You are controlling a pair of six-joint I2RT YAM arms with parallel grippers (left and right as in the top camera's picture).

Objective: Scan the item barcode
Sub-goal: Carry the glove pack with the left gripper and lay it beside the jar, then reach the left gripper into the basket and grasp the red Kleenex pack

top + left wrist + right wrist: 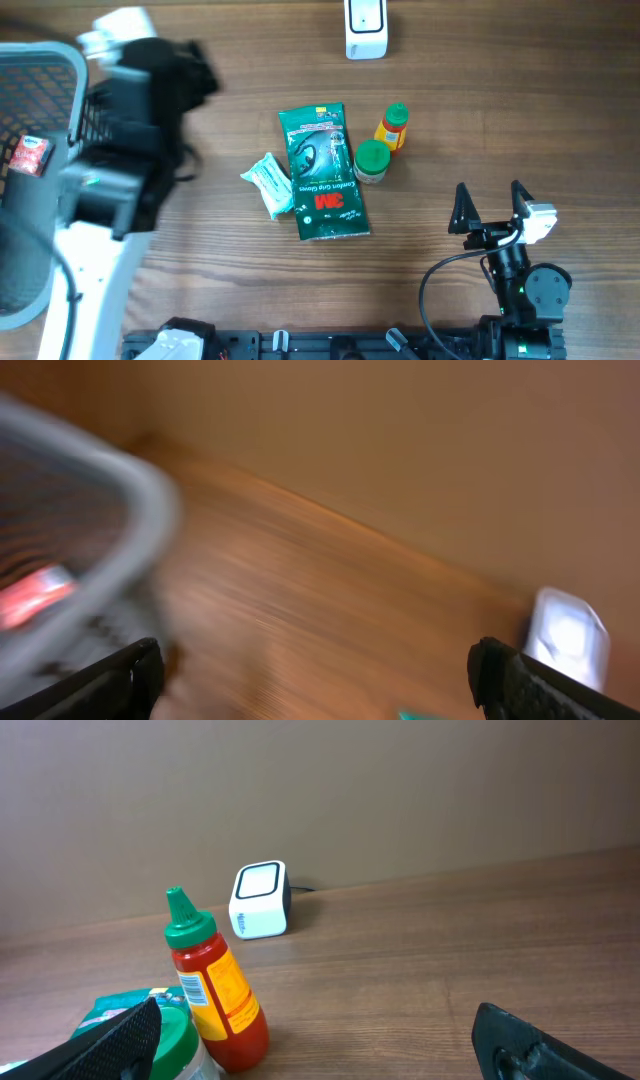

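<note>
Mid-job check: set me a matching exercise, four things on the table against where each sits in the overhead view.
1 scanner
2 green packet
3 sauce bottle
4 basket

A at the table's left edge
B at the far edge
C lying flat mid-table
D upright, just beyond the green-lidded jar

Pairs: 1-B, 2-C, 3-D, 4-A

— How does the left arm (pixel 95 270) look?
— Blurred. It has a white tube-like lower link, boxy black housings above it, and a white rounded cap (pixel 120 28) at the far end.
— And the right arm (pixel 545 292)?
— All black with a round joint housing. It carries a small green light (pixel 520 291), a white block (pixel 540 218) and a thin black cable (pixel 432 280) in a loop. The right gripper (pixel 489 200) has two pointed black fingers (pixel 461 212).
</note>
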